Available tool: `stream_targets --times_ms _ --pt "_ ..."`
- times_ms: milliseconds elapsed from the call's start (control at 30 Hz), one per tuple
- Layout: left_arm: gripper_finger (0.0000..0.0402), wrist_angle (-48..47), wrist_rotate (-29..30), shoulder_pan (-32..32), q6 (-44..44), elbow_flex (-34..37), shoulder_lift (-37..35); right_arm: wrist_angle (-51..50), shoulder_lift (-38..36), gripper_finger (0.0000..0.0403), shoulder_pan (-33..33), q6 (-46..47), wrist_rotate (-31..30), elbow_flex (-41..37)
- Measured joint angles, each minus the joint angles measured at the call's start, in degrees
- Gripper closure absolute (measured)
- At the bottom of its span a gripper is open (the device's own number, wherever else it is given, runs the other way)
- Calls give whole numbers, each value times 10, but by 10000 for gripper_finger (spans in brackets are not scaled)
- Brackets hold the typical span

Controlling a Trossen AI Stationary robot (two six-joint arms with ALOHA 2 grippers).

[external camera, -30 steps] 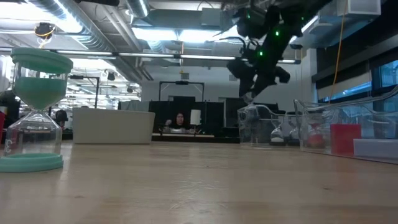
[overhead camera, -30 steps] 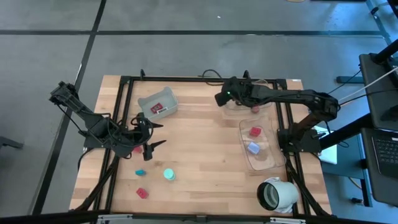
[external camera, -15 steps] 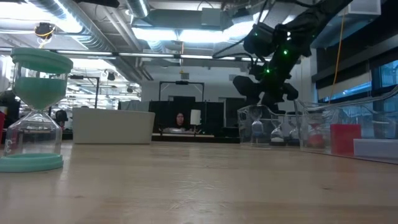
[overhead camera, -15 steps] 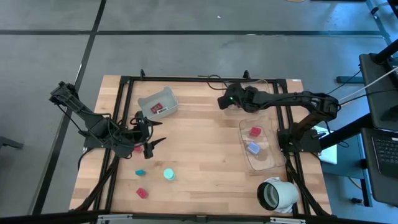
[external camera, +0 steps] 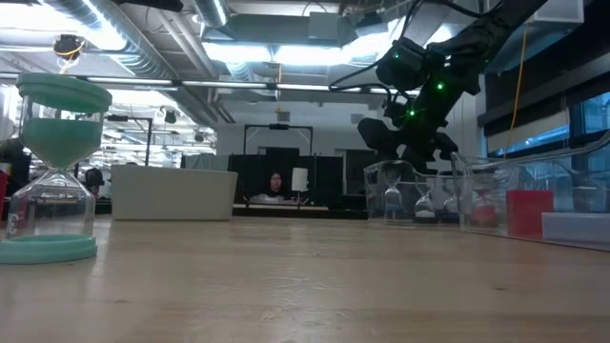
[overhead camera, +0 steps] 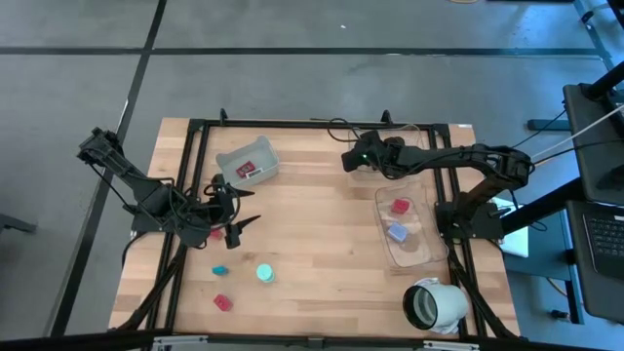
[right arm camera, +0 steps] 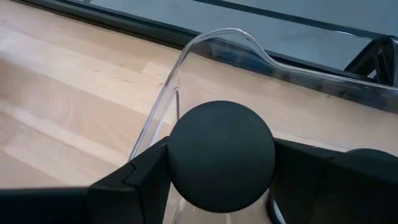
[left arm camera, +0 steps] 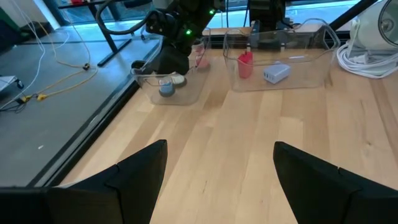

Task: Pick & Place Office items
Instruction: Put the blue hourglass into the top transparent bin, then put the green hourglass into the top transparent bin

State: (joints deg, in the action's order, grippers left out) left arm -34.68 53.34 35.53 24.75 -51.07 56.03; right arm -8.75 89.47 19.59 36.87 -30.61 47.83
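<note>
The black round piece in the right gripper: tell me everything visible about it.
The black round piece is a matte, dark disc or cap seen face-on, smooth and unmarked. It sits clamped between the right gripper's two dark fingers, one at each side of it. It hangs above the curved rim of a clear plastic tray at the table's far right. Its depth and back cannot be seen.

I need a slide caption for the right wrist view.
Right gripper holds a black round cap above a clear tray.
</note>
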Motion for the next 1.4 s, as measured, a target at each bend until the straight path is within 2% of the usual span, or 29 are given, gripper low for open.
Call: stream_targets --times_ms 533,933,1067,1200,1400 --pt "112 1 -4 0 1 0 0 0 0 171 0 2 0 0" --pt "112 1 -5 0 1 0 0 6 -2 101 2 -10 0 0" --pt "112 1 -5 0 0 0 0 5 -36 87 5 -34 3 0" --pt "112 1 -5 0 0 0 0 2 -99 85 5 -31 44 0" --pt "112 1 -24 0 1 0 0 4 -170 90 -27 -15 167 1"
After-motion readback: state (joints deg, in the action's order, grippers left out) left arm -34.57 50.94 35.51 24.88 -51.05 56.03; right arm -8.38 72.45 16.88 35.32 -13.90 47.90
